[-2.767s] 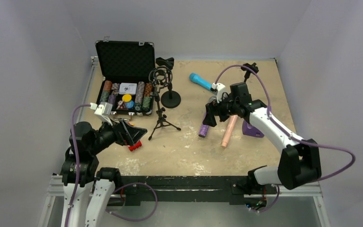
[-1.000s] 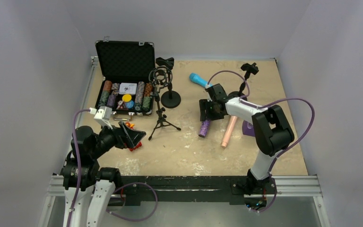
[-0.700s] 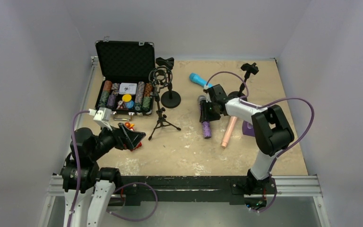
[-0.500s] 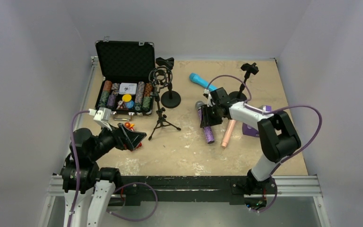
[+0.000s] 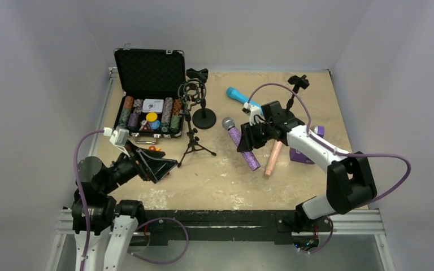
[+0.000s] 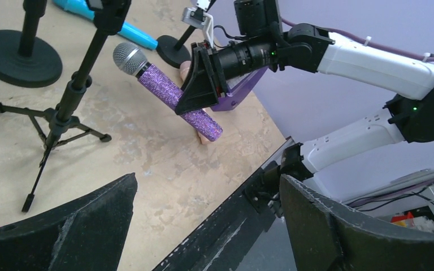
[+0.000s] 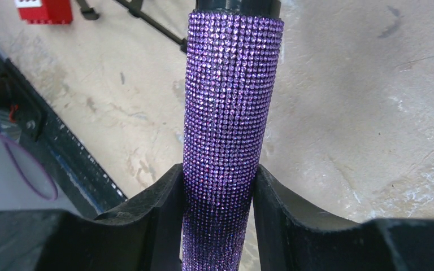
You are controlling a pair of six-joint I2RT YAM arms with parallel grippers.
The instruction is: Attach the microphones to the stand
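My right gripper (image 5: 247,141) is shut on the glittery purple microphone (image 5: 234,135) around the middle of its body. It holds the microphone off the table at a slant, the silver mesh head up and to the left. In the right wrist view the purple barrel (image 7: 231,101) sits tight between both fingers. The pink microphone (image 5: 273,156) lies on the table just right of it. The blue microphone (image 5: 238,96) lies further back. A tripod stand (image 5: 192,138) and a round-base stand (image 5: 204,116) are to the left. My left gripper (image 5: 161,165) hovers open and empty near the front left.
An open black case (image 5: 150,73) of poker chips stands at the back left. A small clip stand (image 5: 298,82) is at the back right, and a purple object (image 5: 305,153) lies beside the pink microphone. A red block (image 7: 42,10) lies near the tripod's feet.
My right gripper closed on the purple microphone and lifted it off the table, and its head swung up and to the left. The left arm shifted slightly, still open.
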